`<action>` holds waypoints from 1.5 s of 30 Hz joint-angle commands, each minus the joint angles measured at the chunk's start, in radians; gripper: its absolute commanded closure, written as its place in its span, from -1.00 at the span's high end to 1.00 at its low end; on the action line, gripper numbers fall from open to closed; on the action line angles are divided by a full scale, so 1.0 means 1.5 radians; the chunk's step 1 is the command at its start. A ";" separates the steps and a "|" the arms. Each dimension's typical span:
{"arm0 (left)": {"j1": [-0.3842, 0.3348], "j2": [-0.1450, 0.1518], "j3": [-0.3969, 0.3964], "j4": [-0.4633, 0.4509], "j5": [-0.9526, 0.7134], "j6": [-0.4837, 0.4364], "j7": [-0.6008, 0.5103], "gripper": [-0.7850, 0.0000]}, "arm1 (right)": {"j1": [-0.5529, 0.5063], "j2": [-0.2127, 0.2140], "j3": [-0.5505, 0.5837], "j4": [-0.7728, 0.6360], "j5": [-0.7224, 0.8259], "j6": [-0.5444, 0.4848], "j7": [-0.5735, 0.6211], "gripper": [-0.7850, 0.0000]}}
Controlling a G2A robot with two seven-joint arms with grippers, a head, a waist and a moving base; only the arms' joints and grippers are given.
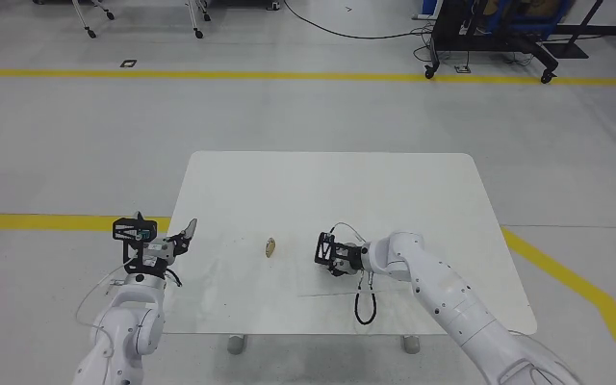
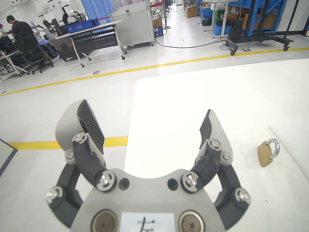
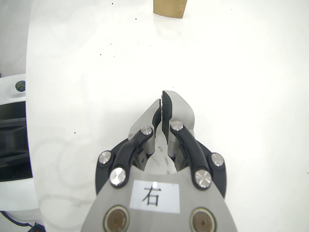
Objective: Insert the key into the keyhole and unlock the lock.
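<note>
A brass padlock (image 1: 270, 247) with a silver shackle stands upright on the white table (image 1: 327, 183), a little left of centre. In the right wrist view the padlock (image 3: 170, 3) lies straight ahead of my right gripper (image 3: 162, 96), its broad brass face turned toward the gripper. The right gripper (image 1: 320, 252) is shut, and a thin sliver of metal shows between its pads (image 3: 166, 107), apparently the key held edge-on. My left gripper (image 1: 185, 237) hovers open over the table's left edge. From the left wrist, the left gripper (image 2: 146, 112) holds nothing and the padlock (image 2: 266, 154) lies well off to its side.
A black cable loop (image 1: 364, 306) from the right arm lies on the table near the front edge. Yellow floor lines (image 1: 58, 221) run past the table. Bare tabletop lies between the padlock and both grippers.
</note>
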 commanded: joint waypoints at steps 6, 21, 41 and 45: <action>0.000 0.000 0.000 0.000 0.000 0.000 0.000 1.00 | 0.000 0.000 0.000 0.000 0.000 0.000 0.000 -1.00; 0.000 0.000 0.000 0.000 0.000 0.000 0.000 1.00 | -0.061 0.028 0.078 -0.100 -0.042 0.043 -0.103 -1.00; 0.000 0.000 0.000 0.000 0.000 0.000 0.000 1.00 | -0.109 0.038 0.156 -0.144 0.091 0.020 -0.321 -1.00; 0.000 0.000 0.000 0.000 0.000 0.000 0.000 1.00 | -0.121 0.035 0.173 -0.073 0.285 -0.086 -0.422 -1.00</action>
